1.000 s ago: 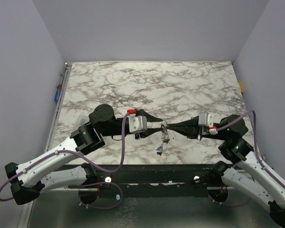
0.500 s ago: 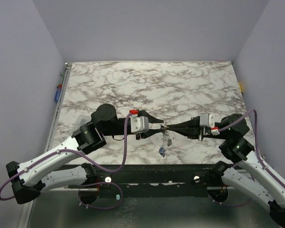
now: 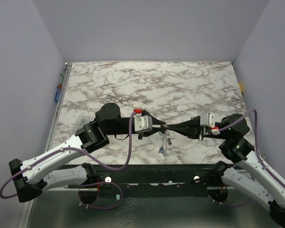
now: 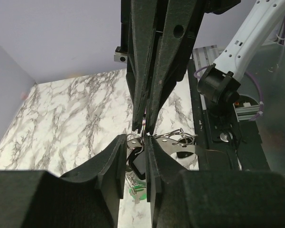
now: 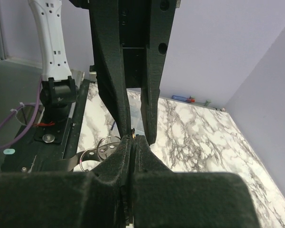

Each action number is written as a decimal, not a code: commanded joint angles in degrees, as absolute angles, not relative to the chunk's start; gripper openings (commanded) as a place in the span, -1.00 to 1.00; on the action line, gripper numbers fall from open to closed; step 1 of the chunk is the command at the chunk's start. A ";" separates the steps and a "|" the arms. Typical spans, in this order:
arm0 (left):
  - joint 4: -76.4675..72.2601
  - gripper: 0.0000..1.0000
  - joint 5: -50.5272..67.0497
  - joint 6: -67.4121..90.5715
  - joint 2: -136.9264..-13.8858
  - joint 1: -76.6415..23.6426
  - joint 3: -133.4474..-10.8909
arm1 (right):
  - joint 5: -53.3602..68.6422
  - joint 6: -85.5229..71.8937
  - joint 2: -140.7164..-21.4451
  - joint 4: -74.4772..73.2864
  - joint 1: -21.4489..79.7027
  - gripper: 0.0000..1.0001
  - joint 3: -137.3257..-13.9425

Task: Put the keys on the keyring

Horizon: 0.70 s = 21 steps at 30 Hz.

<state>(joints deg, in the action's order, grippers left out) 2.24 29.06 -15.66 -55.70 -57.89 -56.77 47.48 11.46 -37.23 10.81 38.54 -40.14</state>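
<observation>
From above: two arms nose to nose over the near part of the marble table [image 3: 180, 85]. Almost touching at the tips, left gripper [image 3: 160, 126] and right gripper [image 3: 171, 127]. Directly below that meeting point, the keys [image 3: 165, 141], dangling in one small bunch clear of the tabletop. One blue tag [image 3: 160, 151] at the bottom of the bunch. Too small here to count the keys themselves.

From the left wrist: left gripper [image 4: 135, 142] narrow, with a slim gap and a dark piece [image 4: 137, 164] sitting in it. Pinched or merely lying between, impossible to tell. Reaching in from the top of the view, right gripper [image 4: 142, 124], tips together just over that gap. Just beside, silvery wire loops [image 4: 175, 137], at least two. Lower down, one green tag [image 4: 137, 190].

From the right wrist: right gripper [image 5: 132, 137] pressed fully together, a sliver of metal at the very tips — probably the keyring [image 5: 132, 136]. Just left of the fingers, two silvery rings [image 5: 99, 149].

Handling, as a judgement: light, thin, stiff, slippery metal, with the bunch free to swing and twist. Best taken by a flat key head close to its hole, with the ring clamped near its split — little surface there, easy to lose.
</observation>
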 commanded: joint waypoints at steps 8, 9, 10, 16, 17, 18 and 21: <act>-3.08 -0.85 28.89 -14.77 -56.47 -58.29 -55.15 | 48.66 9.57 -36.97 15.99 38.65 -0.99 -42.52; -3.52 -0.92 28.54 -14.54 -56.42 -58.28 -55.11 | 48.93 9.35 -37.14 16.22 38.66 -0.99 -42.58; -3.75 -0.95 28.08 -14.44 -56.43 -58.30 -55.20 | 49.02 9.25 -37.24 16.23 38.59 -0.99 -42.67; -3.71 -1.00 23.76 -15.95 -55.33 -58.27 -54.95 | 47.78 10.89 -37.00 12.78 38.66 -0.64 -42.71; -3.57 -1.00 23.05 -16.11 -55.21 -58.29 -54.93 | 47.65 11.30 -37.05 11.72 38.67 -0.54 -42.86; -3.34 -1.00 22.58 -16.26 -55.20 -58.32 -54.93 | 47.63 11.66 -37.08 10.86 38.65 -0.44 -43.14; -2.58 -1.00 22.16 -16.79 -55.36 -58.32 -55.19 | 47.53 13.23 -37.42 7.69 38.67 -0.23 -44.05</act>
<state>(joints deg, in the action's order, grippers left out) -0.93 25.80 -15.57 -55.86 -58.17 -55.27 47.11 11.31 -37.39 11.14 38.28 -41.28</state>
